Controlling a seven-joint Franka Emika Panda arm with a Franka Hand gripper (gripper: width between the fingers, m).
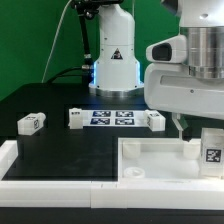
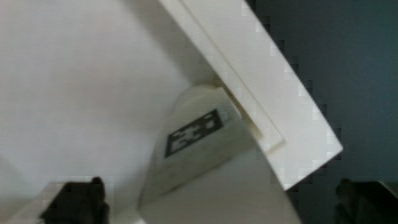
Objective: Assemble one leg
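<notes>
In the exterior view my gripper [image 1: 182,126] hangs over the far right part of the large white tray [image 1: 150,165]. One leg [image 1: 211,150], a white block with a tag, stands at the tray's right side. In the wrist view a tagged leg [image 2: 199,140] lies against the tray's raised wall [image 2: 267,90]. It reaches down into the gap between my two dark fingertips [image 2: 75,202]. My gripper [image 2: 222,205] is open and the fingers stand apart from the leg. Three more legs lie on the black table: the first [image 1: 31,123], the second [image 1: 75,118] and the third [image 1: 155,120].
The marker board [image 1: 110,118] lies at the table's middle between two of the legs. The robot's base [image 1: 113,60] stands behind it. A white raised border [image 1: 40,165] runs along the table's front on the exterior view's left.
</notes>
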